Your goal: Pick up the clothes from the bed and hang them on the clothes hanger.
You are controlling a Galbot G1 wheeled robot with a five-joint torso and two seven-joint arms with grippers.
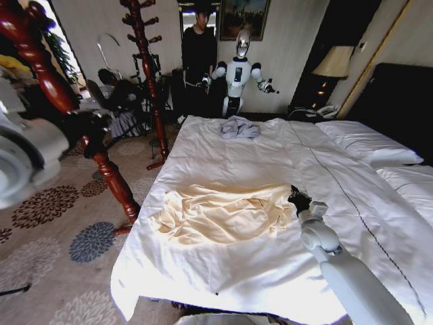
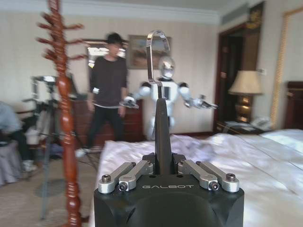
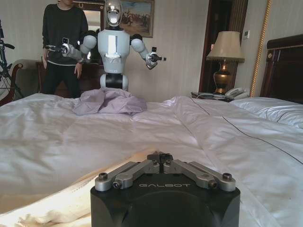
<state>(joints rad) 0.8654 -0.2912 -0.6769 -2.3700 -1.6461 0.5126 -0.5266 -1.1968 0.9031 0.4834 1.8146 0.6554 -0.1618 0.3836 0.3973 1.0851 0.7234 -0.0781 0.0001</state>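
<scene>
Closest to the head camera, on the robot's left, looms the pale housing of the left arm, raised beside a reddish-brown wooden coat stand [image 1: 101, 162] that rises from the patterned carpet [image 1: 61, 223]. From the left wrist view, the left gripper [image 2: 163, 163] is clenched on the clothes hanger [image 2: 162, 137], a slim black piece held upright between its fingers with the silver wire hook [image 2: 154, 52] curving above.

Further right, the bed [image 1: 223, 284] spreads wide under white sheets, with a thin dark stitched line running down its right half. On it, near the front edge, lies the clothes [image 1: 226, 211], a cream-yellow sweatshirt crumpled and spread flat. The right gripper [image 1: 298, 200] sits at the sweatshirt's right edge, touching or just above the fabric. In the right wrist view its linkage is folded inward and the fingertips [image 3: 160, 156] meet, so the claw is drawn closed, with cream fabric showing beside its body; whether any cloth is pinched cannot be told.

At the far end of the bed rests a small grey garment [image 1: 239, 126]. White pillows [image 1: 369, 143] lie at the right.
</scene>
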